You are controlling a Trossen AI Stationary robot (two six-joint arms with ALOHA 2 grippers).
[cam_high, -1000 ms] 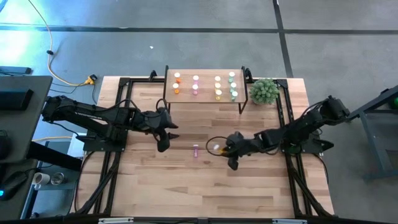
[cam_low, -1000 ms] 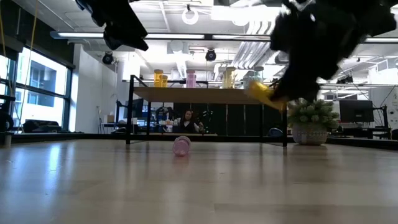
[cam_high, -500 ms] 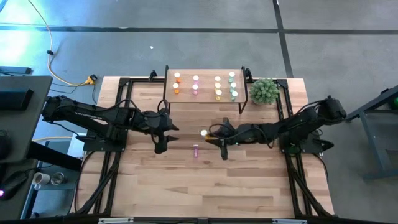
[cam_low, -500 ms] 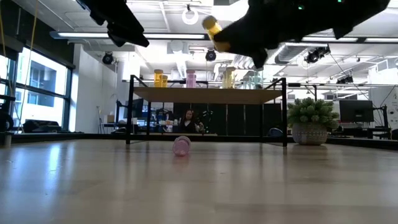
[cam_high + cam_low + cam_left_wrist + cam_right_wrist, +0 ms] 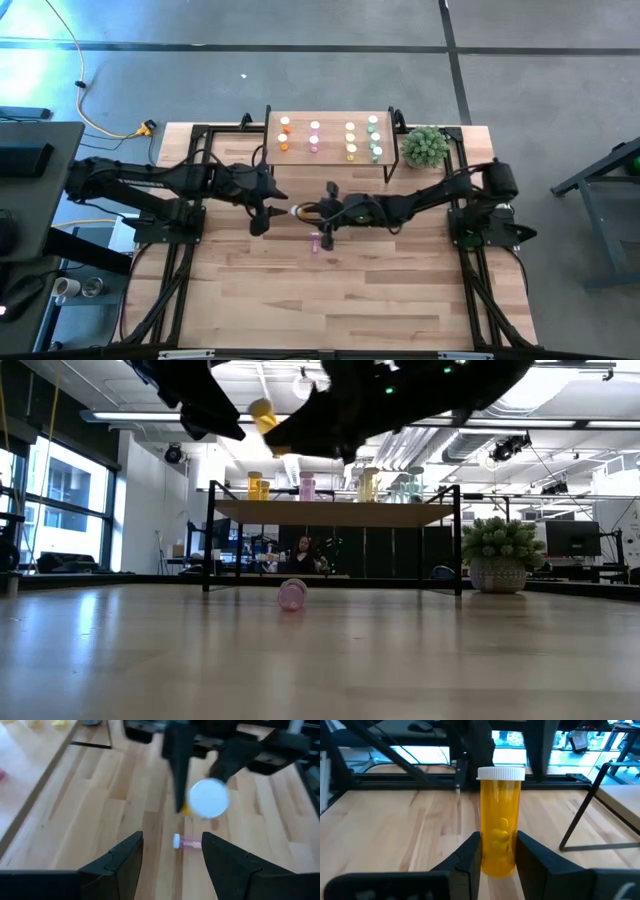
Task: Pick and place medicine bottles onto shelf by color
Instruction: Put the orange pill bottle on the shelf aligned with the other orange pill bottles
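My right gripper (image 5: 322,212) is shut on an orange bottle with a white cap (image 5: 500,830), high above the table's middle; the bottle also shows in the low view (image 5: 264,417). My left gripper (image 5: 262,215) is open and empty, just left of the bottle's cap (image 5: 208,797), facing it. A pink bottle (image 5: 316,241) lies on its side on the table below them, also in the low view (image 5: 292,594). The shelf (image 5: 330,160) stands at the far side and carries several bottles in rows of orange, pink, yellow and green. My right gripper pinches the orange bottle's lower body (image 5: 499,862), near its bottom end, between its two fingers (image 5: 469,857). The fingers come about level from the table's right and lie along the bottle. The bottle is lifted clear, its capped end (image 5: 300,211) toward my left gripper.
A small green plant (image 5: 425,147) stands right of the shelf at the far right. Black frame rails (image 5: 185,240) run along the table's left and right sides. The near half of the wooden tabletop (image 5: 330,300) is bare.
My right gripper has carried the orange bottle up and toward the table's left, from right of the pink bottle to just in front of my left gripper. The bottle has stayed in the hold. The pink bottle has not moved.
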